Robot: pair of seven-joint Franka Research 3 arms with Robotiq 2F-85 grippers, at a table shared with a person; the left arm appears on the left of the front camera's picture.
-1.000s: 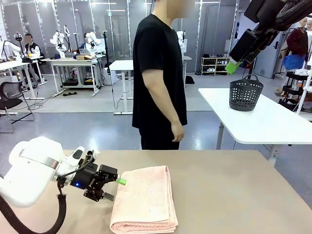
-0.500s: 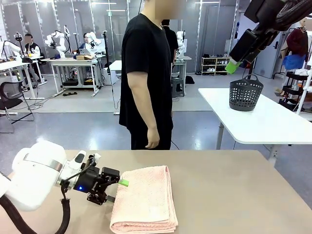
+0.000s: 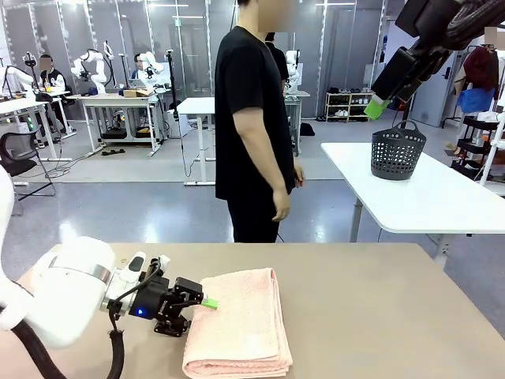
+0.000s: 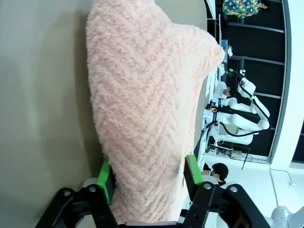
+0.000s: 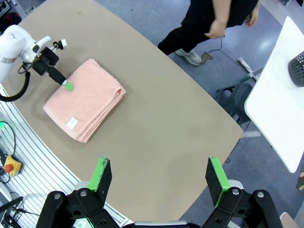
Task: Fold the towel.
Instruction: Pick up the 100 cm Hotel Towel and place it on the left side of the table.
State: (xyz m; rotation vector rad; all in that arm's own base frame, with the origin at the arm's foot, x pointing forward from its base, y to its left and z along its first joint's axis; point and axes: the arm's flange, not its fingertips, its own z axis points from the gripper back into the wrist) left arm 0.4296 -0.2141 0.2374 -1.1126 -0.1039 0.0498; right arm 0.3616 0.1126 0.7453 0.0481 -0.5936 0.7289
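Note:
The pale pink towel (image 3: 241, 324) lies folded into a thick pad on the tan table (image 3: 379, 316), left of centre near the front edge. My left gripper (image 3: 201, 308) comes in low from the left, shut on the towel's left edge. In the left wrist view the towel (image 4: 147, 118) fills the gap between the green pads (image 4: 103, 178) of that gripper (image 4: 146, 178). High above the table hangs my right gripper (image 5: 158, 171), open with nothing in it, looking down on the towel (image 5: 85, 97), its white tag (image 5: 71, 123) and the left gripper (image 5: 64, 83). The front view has the right gripper (image 3: 377, 106) at the top right.
A person (image 3: 256, 134) in black stands at the table's far side, hands down. Behind on the right, a dark basket (image 3: 398, 151) sits on a white table (image 3: 442, 197). The tan table is bare to the right of the towel.
My left gripper has slid right onto the towel's left edge and closed on it, nudging the towel slightly right. The person has shifted about at the far side. The right arm is still.

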